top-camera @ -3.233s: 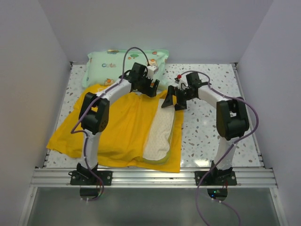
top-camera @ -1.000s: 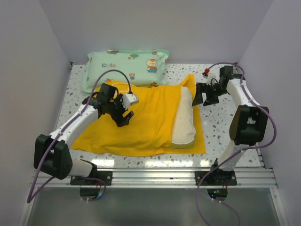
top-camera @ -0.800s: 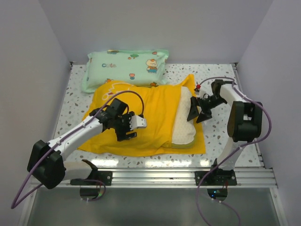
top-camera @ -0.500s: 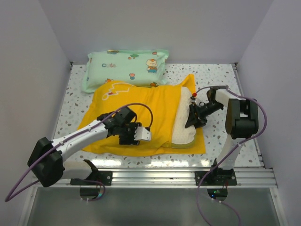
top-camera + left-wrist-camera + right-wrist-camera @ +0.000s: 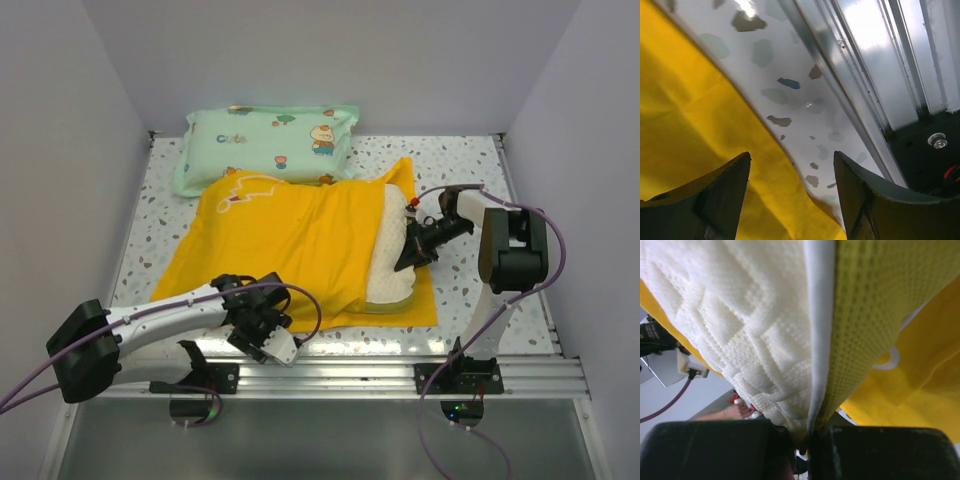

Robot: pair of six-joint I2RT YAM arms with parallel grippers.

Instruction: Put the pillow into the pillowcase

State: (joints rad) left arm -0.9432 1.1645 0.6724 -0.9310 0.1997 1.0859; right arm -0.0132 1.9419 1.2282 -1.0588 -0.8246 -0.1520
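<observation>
The pillow [image 5: 388, 262] sits mostly inside the pillowcase [image 5: 290, 235], right edge showing. Mid-stuffing, the right gripper [image 5: 416, 248] seems clamped on that edge; the left gripper [image 5: 790, 159] hangs spread, empty, over the near hem. Next: push leftward.

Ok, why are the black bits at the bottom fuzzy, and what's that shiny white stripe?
Left wrist view: the left end effector probably sits too near the lens, so it blurs; the stripe is light glaring off the metal rail. Right wrist view: the right end effector looks dark and soft, but the pillow is sharp.
</observation>
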